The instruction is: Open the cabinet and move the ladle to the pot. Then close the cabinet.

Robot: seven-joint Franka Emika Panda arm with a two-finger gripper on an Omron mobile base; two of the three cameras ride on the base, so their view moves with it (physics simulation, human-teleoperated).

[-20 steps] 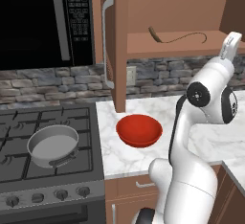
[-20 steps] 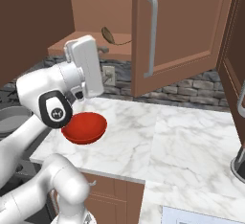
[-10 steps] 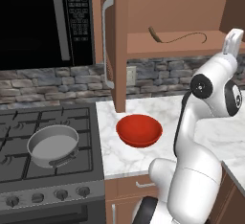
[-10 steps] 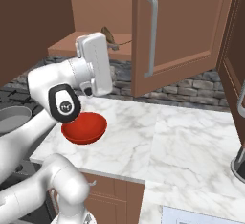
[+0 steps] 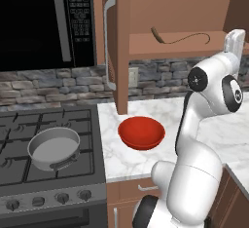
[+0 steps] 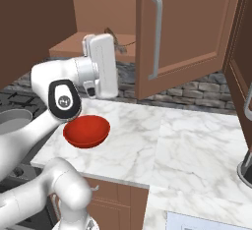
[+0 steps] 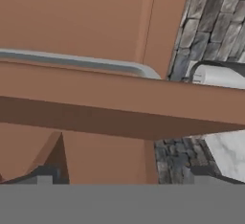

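The cabinet (image 5: 170,8) stands open, its left door edge-on (image 5: 121,47) and its right door (image 6: 187,32) swung wide. On its lower shelf lies the thin dark ladle (image 5: 179,39), also seen past my hand (image 6: 116,39). My gripper (image 5: 236,34) is raised just below and in front of that shelf, to the right of the ladle and apart from it. In the hand view the gripper (image 7: 123,174) is open with nothing between its fingertips, and the right door's edge (image 7: 119,110) crosses ahead. The grey pot (image 5: 53,146) sits on the stove, lower left.
A red bowl (image 5: 141,132) rests on the marble counter (image 6: 187,140) under the cabinet. The black microwave (image 5: 44,22) hangs left of the cabinet over the stove (image 5: 29,173). The open right door's handle (image 6: 156,35) juts out beside my hand.
My arm has lifted, and the hand has drifted slightly closer to the cabinet shelf. The ladle, bowl and pot have not moved. The jaws have stayed open.
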